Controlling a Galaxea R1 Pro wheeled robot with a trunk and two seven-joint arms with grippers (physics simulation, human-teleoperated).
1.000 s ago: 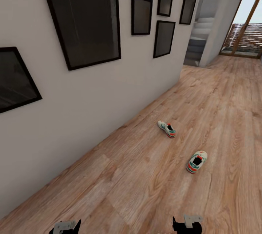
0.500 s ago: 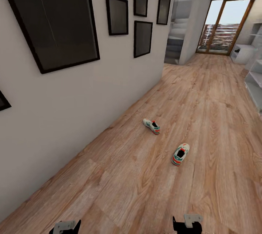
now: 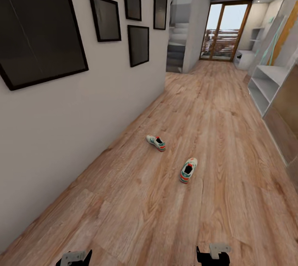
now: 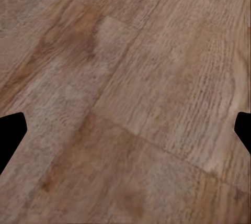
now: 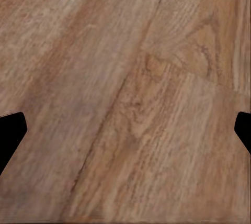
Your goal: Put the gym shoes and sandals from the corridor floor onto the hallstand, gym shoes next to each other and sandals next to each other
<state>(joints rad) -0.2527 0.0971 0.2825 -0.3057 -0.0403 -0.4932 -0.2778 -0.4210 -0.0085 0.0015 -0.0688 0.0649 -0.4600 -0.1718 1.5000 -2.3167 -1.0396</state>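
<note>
Two gym shoes lie apart on the corridor floor (image 3: 136,199), both cream-white with green stripes and red patches. The far gym shoe (image 3: 156,142) is near the wall and the near gym shoe (image 3: 188,170) lies more to the right. The pale grey hallstand (image 3: 265,85) with open shelf levels stands along the right side. The sandals are out of view. My left gripper (image 4: 125,135) and right gripper (image 5: 125,135) hang open over bare planks, with dark fingertips (image 4: 11,130) (image 5: 11,130) wide apart and nothing between them. Both arms' ends (image 3: 74,257) (image 3: 213,254) sit at the head view's bottom edge, well short of the shoes.
A grey wall with several black picture frames (image 3: 105,17) runs along the left. Stairs (image 3: 176,50) and a glazed door (image 3: 223,32) close the far end. A wooden panel (image 3: 285,104) stands near the hallstand.
The whole head view has swung to the right, so the camera turned. The shoes now sit further left in the picture and the hallstand has come into view. The shoes themselves have not moved.
</note>
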